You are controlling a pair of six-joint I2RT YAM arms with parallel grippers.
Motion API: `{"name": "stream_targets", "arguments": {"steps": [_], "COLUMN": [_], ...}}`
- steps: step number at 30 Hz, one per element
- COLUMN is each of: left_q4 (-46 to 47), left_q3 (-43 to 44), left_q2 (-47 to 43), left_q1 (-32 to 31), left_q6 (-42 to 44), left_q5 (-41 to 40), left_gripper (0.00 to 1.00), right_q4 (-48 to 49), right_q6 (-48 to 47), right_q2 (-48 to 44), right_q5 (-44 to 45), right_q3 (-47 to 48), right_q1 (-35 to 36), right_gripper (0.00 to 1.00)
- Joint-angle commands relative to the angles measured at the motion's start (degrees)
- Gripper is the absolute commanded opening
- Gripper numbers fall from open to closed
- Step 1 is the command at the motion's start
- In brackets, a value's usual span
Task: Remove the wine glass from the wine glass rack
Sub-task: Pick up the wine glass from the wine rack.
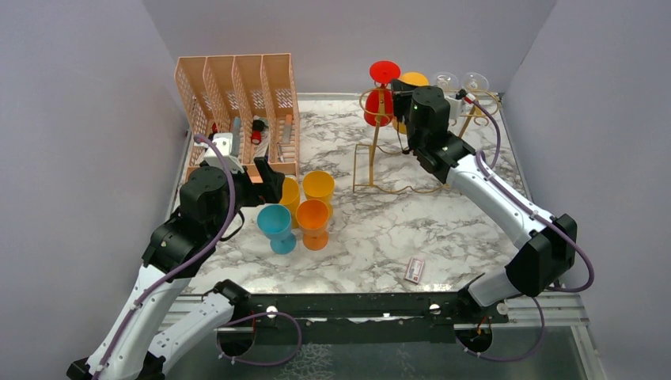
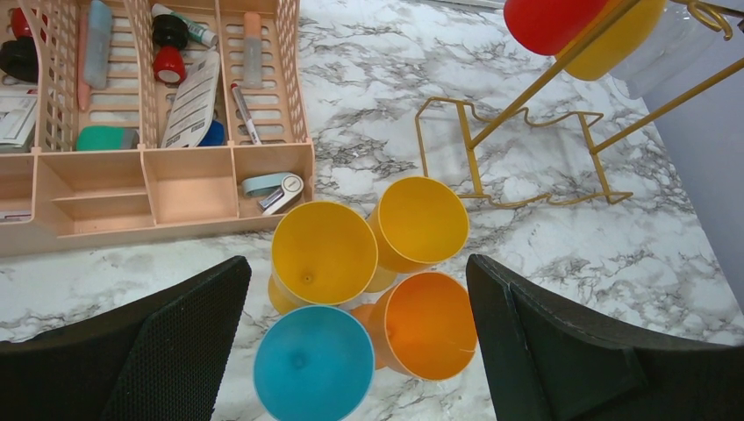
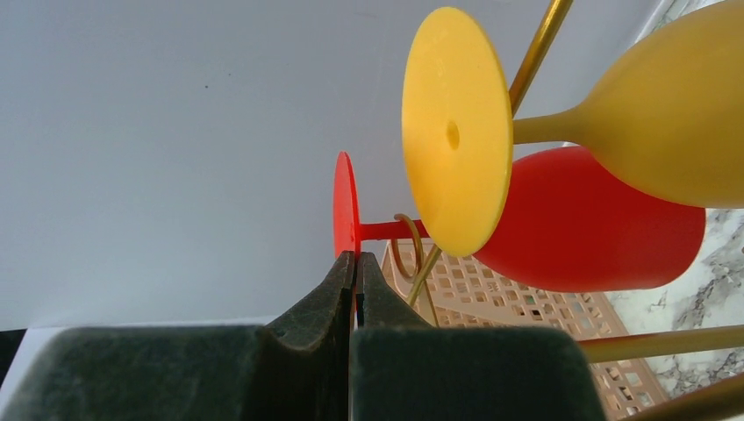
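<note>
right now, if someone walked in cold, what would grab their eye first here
First the red wine glass hanging upside down on the gold rack at the far side of the table, with a yellow glass beside it and the right gripper shut right at its foot. Then the bright cluster standing near the left arm: a blue cup, an orange cup and two yellow cups.

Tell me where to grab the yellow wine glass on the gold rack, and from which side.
Grip the yellow wine glass by its thin stem, between flat foot and bowl. It hangs foot-up on the wine glass rack, leaving the stem exposed. Probably come from the near side with the right gripper, opened first; it is shut now.
</note>
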Motion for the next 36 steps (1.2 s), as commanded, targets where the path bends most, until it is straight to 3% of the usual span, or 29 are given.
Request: {"name": "stream_targets", "arguments": {"steps": [1, 30, 36], "left_q4": [-0.2, -0.5, -0.6], "left_q3": [-0.8, -1.3, -1.2], "left_q2": [-0.6, -1.1, -1.7], "left_q1": [0.2, 0.2, 0.2], "left_q6": [0.2, 0.1, 0.1], "left_q5": [-0.7, -1.1, -1.4], "left_gripper": [0.99, 0.99, 0.99], "right_q4": [1.8, -1.5, 1.4], "right_q6": [0.0, -7.3, -12.4], "right_q2": [-0.5, 6.3, 5.7], "right_q5": [3.0, -4.5, -11.7], "right_q3": [2.4, 13.1, 13.2], "right_q1": [0.4, 0.7, 0.7], "right_gripper": [0.01, 0.01, 0.01]}}
